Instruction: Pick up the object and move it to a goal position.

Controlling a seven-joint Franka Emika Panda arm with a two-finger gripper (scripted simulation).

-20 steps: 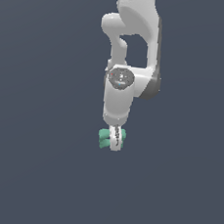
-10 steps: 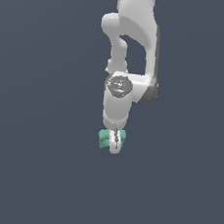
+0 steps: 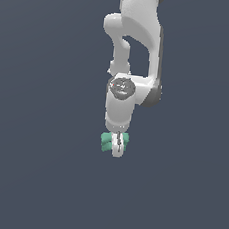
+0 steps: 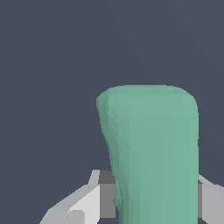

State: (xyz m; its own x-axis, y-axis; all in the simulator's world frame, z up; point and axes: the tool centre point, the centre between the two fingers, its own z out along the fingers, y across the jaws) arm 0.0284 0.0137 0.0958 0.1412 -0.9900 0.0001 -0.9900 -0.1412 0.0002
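Exterior view. A single white arm (image 3: pixel 137 43) descends from the upper edge of the frame against a uniform dark grey-blue background. Its wrist joint carries a round grey cap (image 3: pixel 121 87), and below the cap the white hand narrows to the gripper (image 3: pixel 116 148), which points straight down. The object (image 3: pixel 106 142), a small teal-green lumpy block, sits at the gripper's tip. The near finger crosses the block's front, so that teal shows on both sides of it: a larger portion toward the exterior view's left of the gripper and a thin sliver toward the exterior view's right. The block's wavy banded outline is just discernible. No supporting surface can be made out beneath the block; the background below the gripper is featureless.

Wrist view. The object (image 4: pixel 153 153) fills the centre of the frame as a tall teal-green mass with a rounded upper end and a slightly curved edge on one side. The gripper (image 4: pixel 151 201) is clenched on it: one light grey finger (image 4: pixel 85 205) with its darker pad (image 4: pixel 106 199) lies against one flank of the block, and the other finger (image 4: pixel 212 201) presses the opposite flank. The block stands between the two fingers and projects well beyond them. Behind it only the plain dark background is visible.
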